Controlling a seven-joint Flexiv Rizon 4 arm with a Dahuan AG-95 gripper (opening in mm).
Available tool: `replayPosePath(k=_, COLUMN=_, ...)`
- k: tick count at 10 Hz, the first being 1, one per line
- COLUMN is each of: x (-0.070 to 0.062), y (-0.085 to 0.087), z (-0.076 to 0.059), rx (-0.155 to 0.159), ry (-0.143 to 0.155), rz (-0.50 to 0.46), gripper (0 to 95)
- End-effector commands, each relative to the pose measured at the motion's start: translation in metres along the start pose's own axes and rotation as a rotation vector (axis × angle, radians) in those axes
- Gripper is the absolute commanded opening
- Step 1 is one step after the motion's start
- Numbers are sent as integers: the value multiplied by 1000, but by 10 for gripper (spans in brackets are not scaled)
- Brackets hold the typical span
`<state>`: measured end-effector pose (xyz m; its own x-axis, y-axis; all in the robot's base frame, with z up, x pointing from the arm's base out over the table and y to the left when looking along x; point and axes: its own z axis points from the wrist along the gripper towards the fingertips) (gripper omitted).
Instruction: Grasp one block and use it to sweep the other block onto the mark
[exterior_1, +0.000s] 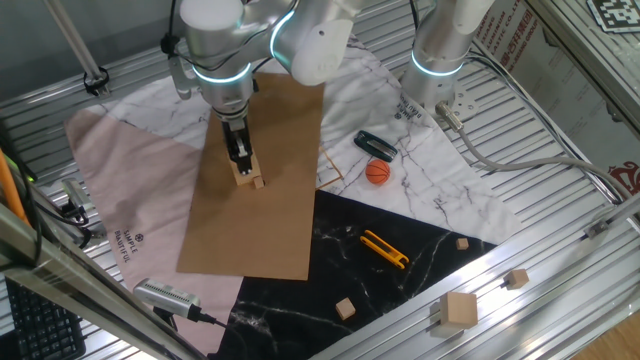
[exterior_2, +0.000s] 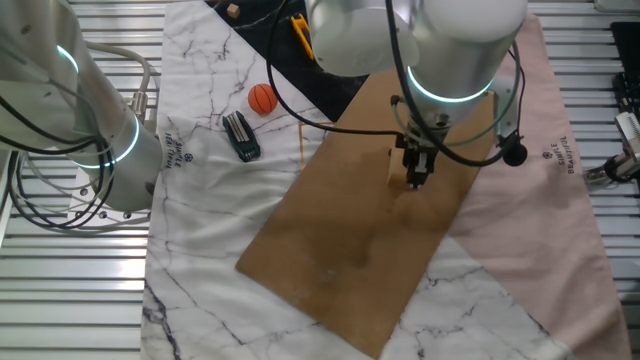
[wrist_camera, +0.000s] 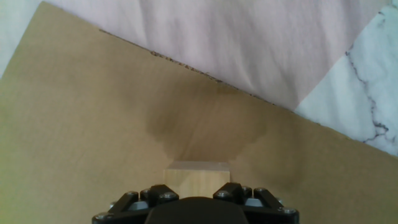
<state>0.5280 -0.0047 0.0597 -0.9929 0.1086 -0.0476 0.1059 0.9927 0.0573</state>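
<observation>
My gripper (exterior_1: 241, 164) points down over the brown cardboard sheet (exterior_1: 270, 220) and is shut on the larger tan wooden cube (exterior_1: 243, 176), which rests at the sheet's surface. In the hand view the cube (wrist_camera: 197, 177) sits between my two black fingers (wrist_camera: 163, 194). The tiny tan cube (exterior_1: 259, 183) lies on the cardboard just right of the held cube, close to it or touching it. The other fixed view shows my gripper (exterior_2: 415, 176) low over the sheet with a pale bit (exterior_2: 392, 166) beside it. The dark dot mark is not visible in any view.
A second arm's base (exterior_1: 437, 60) stands at the back right. An orange ball (exterior_1: 377, 172), a black tool (exterior_1: 375, 145) and a yellow tool (exterior_1: 384, 249) lie right of the cardboard. Loose wooden blocks (exterior_1: 458, 310) sit at the front right. Pink cloth (wrist_camera: 249, 43) borders the sheet.
</observation>
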Motion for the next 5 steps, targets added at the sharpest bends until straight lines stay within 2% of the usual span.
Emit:
replayPosePath(k=1, x=0, y=0, z=0, rx=0, ry=-2, rz=-6, gripper=570)
replayPosePath(k=2, x=-1, y=0, z=-4, rx=6, ry=1, rz=-16, gripper=760)
replayPosePath(k=5, x=-1, y=-2, z=-17, rx=4, ry=6, rz=-20, gripper=760)
